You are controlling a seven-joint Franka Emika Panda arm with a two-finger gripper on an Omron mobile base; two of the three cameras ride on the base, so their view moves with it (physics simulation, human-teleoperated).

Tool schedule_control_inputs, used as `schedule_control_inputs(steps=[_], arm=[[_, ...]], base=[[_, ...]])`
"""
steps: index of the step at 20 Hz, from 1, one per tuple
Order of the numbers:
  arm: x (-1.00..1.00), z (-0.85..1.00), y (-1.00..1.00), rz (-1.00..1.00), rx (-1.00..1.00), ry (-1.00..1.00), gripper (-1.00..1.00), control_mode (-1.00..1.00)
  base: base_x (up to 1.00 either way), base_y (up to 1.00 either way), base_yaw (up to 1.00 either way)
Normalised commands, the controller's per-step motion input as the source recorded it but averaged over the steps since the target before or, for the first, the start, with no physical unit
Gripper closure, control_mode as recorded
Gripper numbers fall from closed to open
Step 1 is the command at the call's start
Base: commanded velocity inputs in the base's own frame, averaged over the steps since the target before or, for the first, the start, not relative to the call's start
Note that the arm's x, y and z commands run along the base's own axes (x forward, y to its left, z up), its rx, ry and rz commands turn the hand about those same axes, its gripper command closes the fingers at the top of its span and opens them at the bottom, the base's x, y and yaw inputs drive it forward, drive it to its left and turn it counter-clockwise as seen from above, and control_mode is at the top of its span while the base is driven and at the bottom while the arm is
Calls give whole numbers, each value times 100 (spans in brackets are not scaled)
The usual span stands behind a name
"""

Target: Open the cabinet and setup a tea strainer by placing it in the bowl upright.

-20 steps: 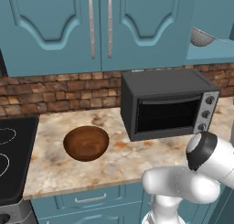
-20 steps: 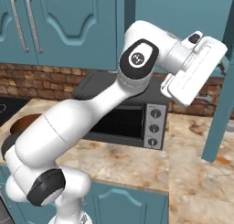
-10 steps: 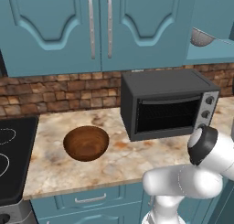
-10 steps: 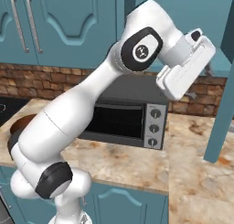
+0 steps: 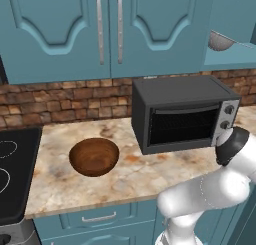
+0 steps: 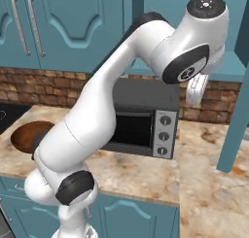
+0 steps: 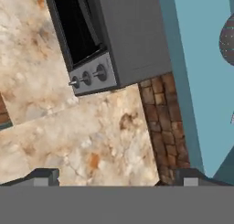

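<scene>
Left base view has the cabinet [image 5: 235,19] already open at upper right with the tea strainer [image 5: 223,40] on its shelf, so with the jaws wide apart and empty, the gripper [image 7: 116,175] must next reach up, grasp it, then carry it to the bowl [image 5: 94,156] on the table [image 5: 130,176].

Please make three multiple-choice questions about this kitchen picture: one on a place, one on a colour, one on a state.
1. Where is the tea strainer?
A. in the bowl
B. on the open cabinet's shelf
C. on the stove

2. What colour is the bowl?
A. reddish-brown
B. white
C. teal

3. How is the tool?
A. shut on the strainer
B. shut on nothing
C. open, holding nothing

Answers: 1 B, it sits up on the shelf, above the right end of the toaster oven. 2 A, wood grain shows. 3 C, its tips stand far apart in the hand view.
</scene>
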Motion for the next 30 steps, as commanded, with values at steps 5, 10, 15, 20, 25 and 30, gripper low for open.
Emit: schedule_control_inputs(steps=[5, 10, 15, 20, 25, 30], arm=[[0, 1, 56, 36, 33, -53, -100, -100], [6, 11, 87, 19, 4, -60, -100, -100], [24, -1, 99, 10, -3, -22, -100, -100], [18, -19, 83, 0, 0, -2, -100, -100], [12, -40, 60, -4, 1, 0, -100, -100], [26, -27, 35, -9, 6, 0, -100, -100]], base=[[0, 0, 0], [0, 0, 0], [0, 0, 0], [0, 0, 0], [0, 0, 0], [0, 0, 0]])
